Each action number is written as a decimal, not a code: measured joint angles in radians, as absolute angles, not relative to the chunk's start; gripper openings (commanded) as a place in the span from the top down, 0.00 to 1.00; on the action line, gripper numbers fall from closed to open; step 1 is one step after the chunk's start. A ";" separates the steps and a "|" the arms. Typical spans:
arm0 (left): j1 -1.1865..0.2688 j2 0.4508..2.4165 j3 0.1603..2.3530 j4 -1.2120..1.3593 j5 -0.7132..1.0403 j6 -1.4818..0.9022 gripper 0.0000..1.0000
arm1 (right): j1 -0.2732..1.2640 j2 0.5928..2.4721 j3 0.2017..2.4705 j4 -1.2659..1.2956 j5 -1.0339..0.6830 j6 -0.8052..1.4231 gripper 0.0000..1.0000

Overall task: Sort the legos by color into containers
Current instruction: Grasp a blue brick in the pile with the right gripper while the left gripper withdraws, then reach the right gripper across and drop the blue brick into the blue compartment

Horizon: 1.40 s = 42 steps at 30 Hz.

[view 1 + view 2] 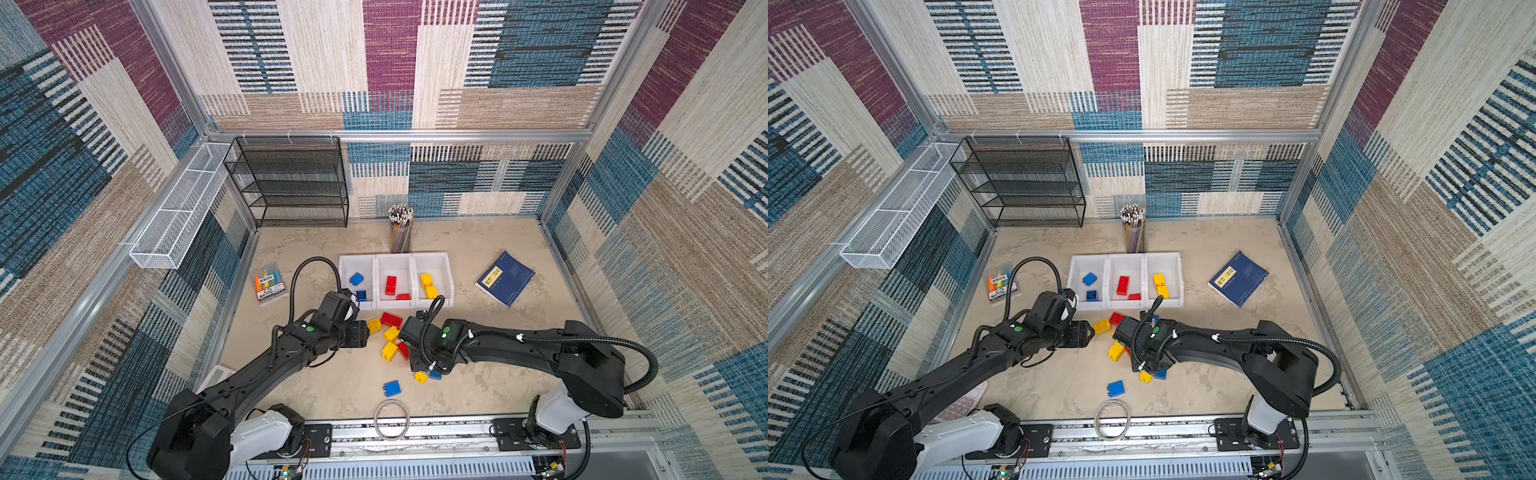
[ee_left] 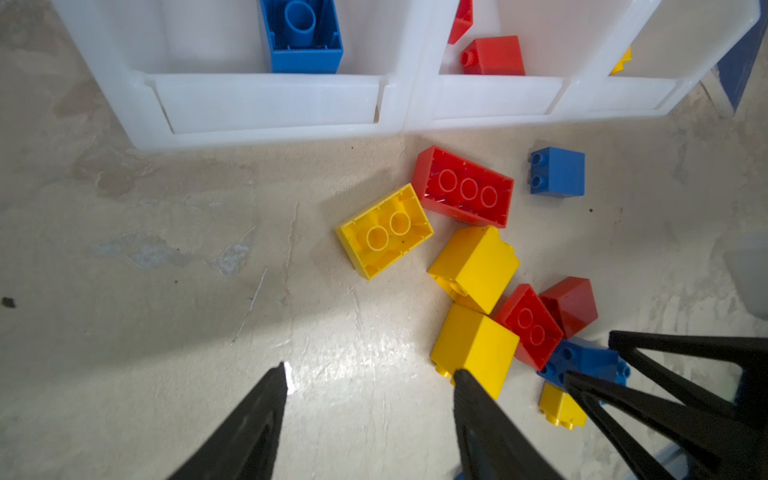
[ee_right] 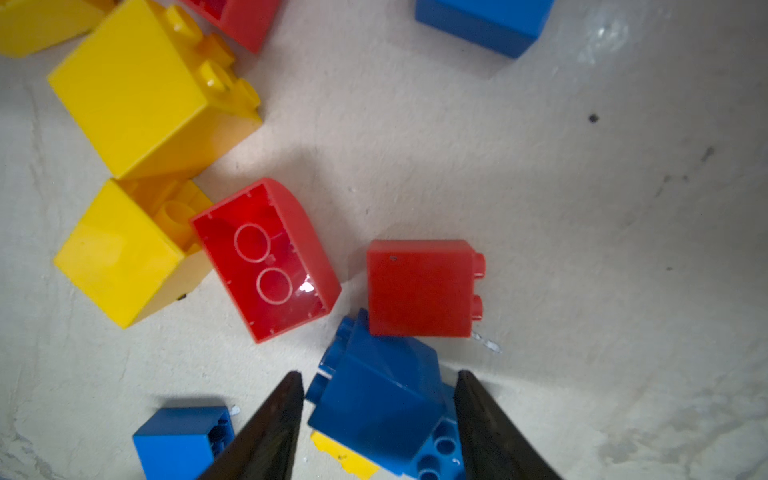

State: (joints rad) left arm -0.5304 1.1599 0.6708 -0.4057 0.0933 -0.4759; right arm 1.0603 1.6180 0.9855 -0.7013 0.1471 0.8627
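Three white containers stand in a row in both top views: the left (image 1: 353, 264) holds two blue legos (image 1: 356, 278), the middle (image 1: 395, 266) two red (image 1: 390, 285), the right (image 1: 434, 264) two yellow (image 1: 426, 278). In front of them lies a loose pile of yellow (image 1: 389, 350), red (image 1: 391, 320) and blue (image 1: 392, 388) legos. My left gripper (image 2: 371, 372) hangs open over bare floor beside the pile, nothing between its fingers. My right gripper (image 3: 380, 374) is open, its fingers flanking a tilted blue brick (image 3: 374, 395) with slim gaps; a red brick (image 3: 419, 286) lies just beyond.
A highlighter pack (image 1: 269, 284) lies left of the bins, a pencil cup (image 1: 401, 232) behind them and a blue book (image 1: 505, 277) to the right. A black mesh rack (image 1: 286, 183) and white wire basket (image 1: 178, 212) stand at the back left. A cable ring (image 1: 391, 419) lies at the front edge.
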 measured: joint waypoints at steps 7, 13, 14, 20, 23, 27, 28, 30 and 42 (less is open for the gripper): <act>-0.530 1.171 0.676 -0.404 0.108 -0.476 0.33 | 1.065 1.644 1.003 -0.693 0.146 0.866 0.56; -0.530 1.163 0.676 -0.405 0.107 -0.476 0.33 | 1.065 1.650 1.009 -0.692 0.146 0.866 0.60; -0.530 1.159 0.675 -0.405 0.107 -0.476 0.33 | 1.065 1.650 1.009 -0.692 0.146 0.866 0.60; -0.530 1.127 0.673 -0.416 0.084 -0.476 0.33 | 1.066 1.635 1.031 -0.706 0.143 0.866 0.61; -0.530 1.097 0.664 -0.432 0.080 -0.480 0.32 | 1.063 1.617 1.090 -0.715 0.169 0.842 0.61; -0.527 1.012 0.636 -0.469 0.056 -0.503 0.32 | 1.028 1.643 1.238 -0.715 0.198 0.754 0.61; -0.526 0.987 0.626 -0.481 0.056 -0.512 0.32 | 1.013 1.660 1.279 -0.705 0.204 0.725 0.61; -0.526 0.937 0.603 -0.502 0.050 -0.530 0.32 | 0.986 1.702 1.358 -0.696 0.206 0.667 0.60; -0.526 0.725 0.496 -0.611 0.042 -0.630 0.32 | 0.838 2.196 2.031 -0.623 0.126 0.356 0.60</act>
